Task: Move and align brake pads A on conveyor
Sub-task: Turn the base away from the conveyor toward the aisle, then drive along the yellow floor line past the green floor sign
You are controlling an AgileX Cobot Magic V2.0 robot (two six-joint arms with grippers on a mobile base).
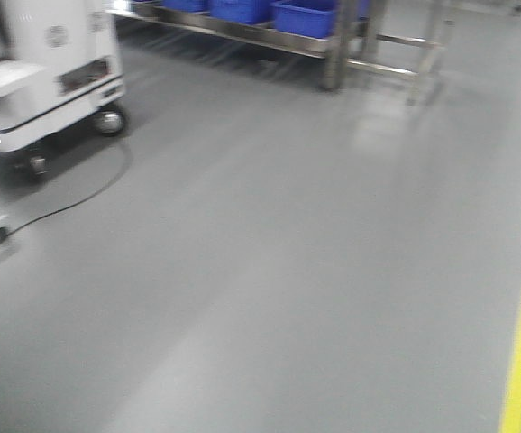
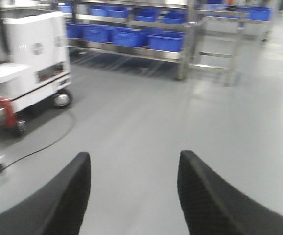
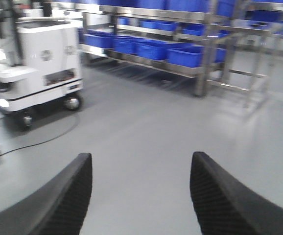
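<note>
Facing grey floor (image 1: 287, 271), your L tool (image 2: 134, 156) and R tool (image 3: 141, 156) both gape, holding nothing; white cart (image 3: 48, 63) at 10 o'clock, blue bins (image 3: 185, 55) at 12.

A factory floor: steel racks (image 3: 190, 66) of blue bins (image 3: 188, 54), grey floor (image 1: 287, 271).

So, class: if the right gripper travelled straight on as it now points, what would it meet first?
Nothing near: the open right gripper faces bare grey floor; probably the steel rack of blue plastic bins eventually.
</note>
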